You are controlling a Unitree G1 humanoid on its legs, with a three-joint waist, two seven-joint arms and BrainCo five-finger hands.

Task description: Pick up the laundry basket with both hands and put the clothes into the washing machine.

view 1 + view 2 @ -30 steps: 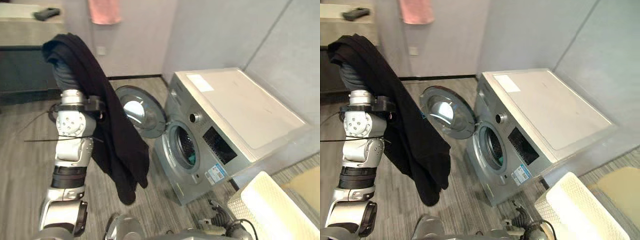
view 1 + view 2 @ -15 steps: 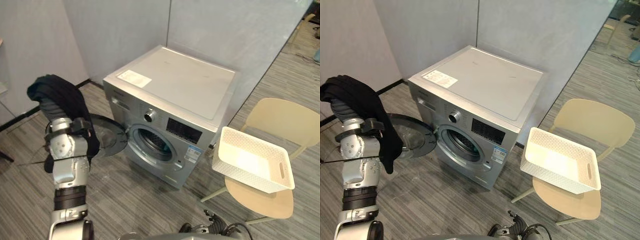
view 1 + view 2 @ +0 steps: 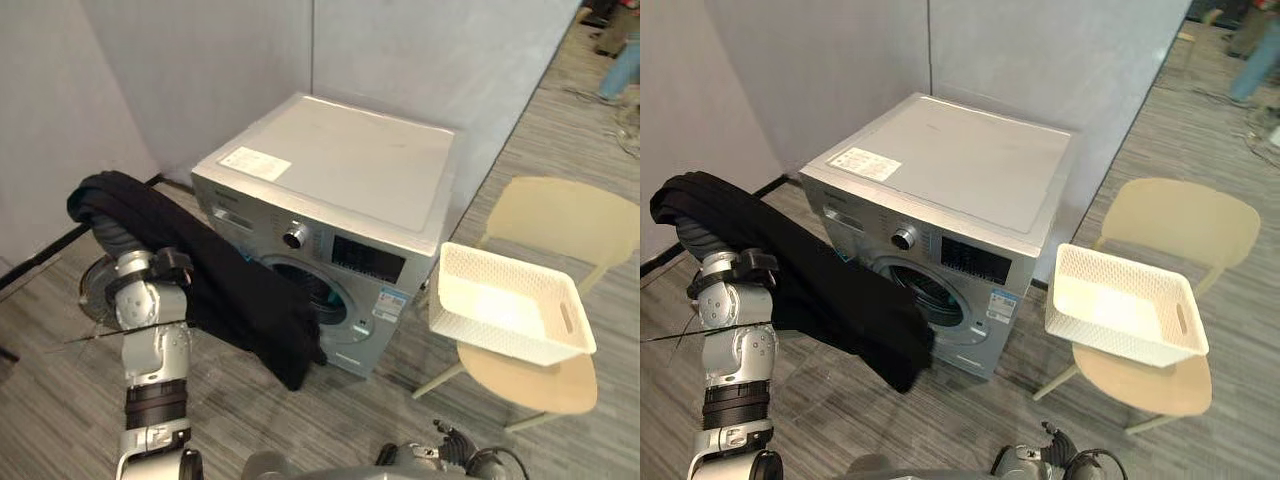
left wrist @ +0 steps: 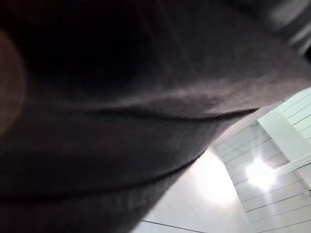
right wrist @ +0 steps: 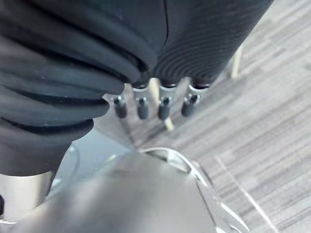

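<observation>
Black garment (image 3: 240, 300) draped over raised left arm, 8 o'clock of washing machine (image 3: 350, 170); left hand buried under it, grip can't tell. Right hand (image 5: 164, 107) low, fingers loose, empty. Laundry basket (image 3: 500, 335) on chair (image 3: 570, 215), 3 o'clock of machine.

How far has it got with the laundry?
Done: the basket sits empty on the chair. In hand: a black garment drapes over the left arm, hanging in front of the washer opening. Left: getting it inside. The right hand hangs idle, fingers relaxed.
</observation>
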